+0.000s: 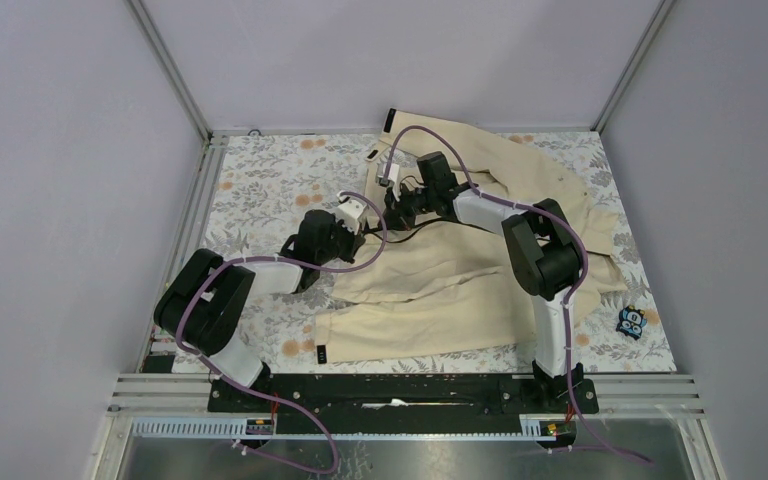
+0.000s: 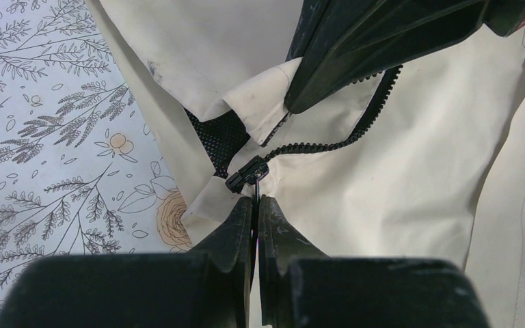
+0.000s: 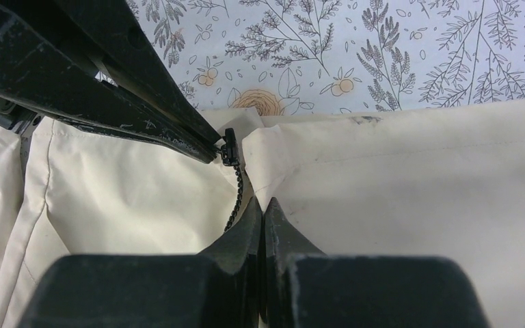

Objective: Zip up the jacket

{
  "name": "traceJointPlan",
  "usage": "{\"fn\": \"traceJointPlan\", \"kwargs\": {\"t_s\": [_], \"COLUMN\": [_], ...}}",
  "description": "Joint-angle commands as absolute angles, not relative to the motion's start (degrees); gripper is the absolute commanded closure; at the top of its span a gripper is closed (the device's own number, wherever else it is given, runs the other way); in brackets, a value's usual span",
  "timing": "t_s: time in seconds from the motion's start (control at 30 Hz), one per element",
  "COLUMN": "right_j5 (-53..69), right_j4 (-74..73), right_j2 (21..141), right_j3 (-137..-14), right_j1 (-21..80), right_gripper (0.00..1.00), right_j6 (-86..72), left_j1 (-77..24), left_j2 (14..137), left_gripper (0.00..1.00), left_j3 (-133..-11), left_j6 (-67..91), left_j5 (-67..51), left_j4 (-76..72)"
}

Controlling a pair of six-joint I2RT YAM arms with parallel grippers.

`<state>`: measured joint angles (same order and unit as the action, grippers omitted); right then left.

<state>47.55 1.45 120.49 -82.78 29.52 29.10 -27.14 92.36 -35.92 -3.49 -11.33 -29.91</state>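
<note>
Left pincer (image 2: 255, 205) is closed on the thin pull tab hanging from the zipper slider (image 2: 245, 176), its tips just below the slider in our left wrist view. Just left of the slider, black mesh lining (image 2: 219, 137) shows where the cream jacket (image 1: 440, 290) gapes. From the slider, dark zipper teeth (image 2: 314, 145) curve away toward our right pincer (image 3: 263, 208), which pinches the jacket's edge just beyond the slider. The jacket lies crumpled on the flowered table cover (image 1: 260, 190), spreading rightward from the slider beneath our right arm (image 1: 540, 250). Well right of the slider, off the jacket's edge, sits a small blue object (image 1: 632, 320).
</note>
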Motion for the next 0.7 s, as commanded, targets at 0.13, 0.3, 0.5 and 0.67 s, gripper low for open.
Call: {"fn": "traceJointPlan", "kwargs": {"t_s": [0.13,0.3,0.5,0.67], "right_j5": [51.4,52.4,53.2,53.6], "right_j4": [3.6,2.2,0.5,0.4], "right_j2": [118.9,119.2,119.9,120.1], "right_j3": [-83.8,-84.3,-85.3,-85.6], "right_j1": [30.6,30.6,30.7,30.7], "right_gripper": [1.00,1.00,1.00,1.00], "right_j6": [28.7,29.4,30.1,30.2], "left_j1": [-27.3,-27.3,-27.3,-27.3], "left_j2": [92.1,92.4,92.3,92.4], "left_gripper": [1.00,1.00,1.00,1.00], "left_j3": [-37.7,-38.1,-38.0,-38.2], "left_j6": [-4.7,-4.6,-4.7,-4.7], "left_j5": [-13.0,-12.9,-12.9,-13.0], "left_j4": [-31.7,-31.3,-31.3,-31.2]}}
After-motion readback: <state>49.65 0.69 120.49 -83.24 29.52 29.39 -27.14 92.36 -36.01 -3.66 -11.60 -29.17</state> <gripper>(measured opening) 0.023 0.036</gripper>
